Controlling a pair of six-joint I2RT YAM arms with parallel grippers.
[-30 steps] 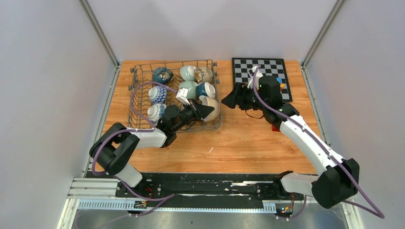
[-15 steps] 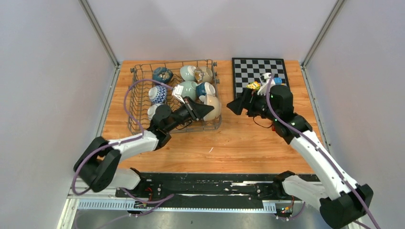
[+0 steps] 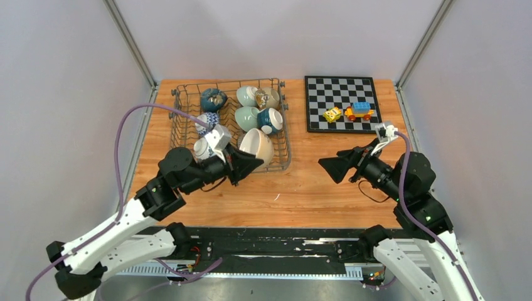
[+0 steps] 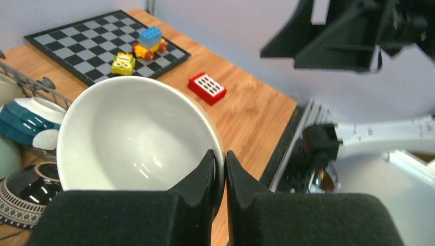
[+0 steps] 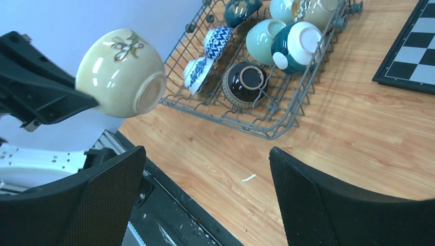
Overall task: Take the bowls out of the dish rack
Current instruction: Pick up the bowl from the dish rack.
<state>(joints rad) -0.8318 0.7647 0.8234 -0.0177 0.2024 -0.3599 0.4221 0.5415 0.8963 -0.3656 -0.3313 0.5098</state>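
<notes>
Pinching the rim of the cream bowl between its 2 fingers, one inside the wall and one outside, the left gripper holds it in the air above the near right corner of the dish rack. The bowl is tipped on its side, with its foot pointing away from the rack to the right. The right gripper hovers well to the right of the rack with its jaws spread wide and empty, facing that foot. The step in hand looks like carrying this bowl clear of the rack, either to the table beside it or into the waiting jaws. A rim pinch on glazed ceramic probably lets the bowl swing, so the move calls for slow travel that clears the rack's right wall. In a handover, the right jaws should close fully before the left pinch opens. Several other bowls lie inside the rack.
</notes>
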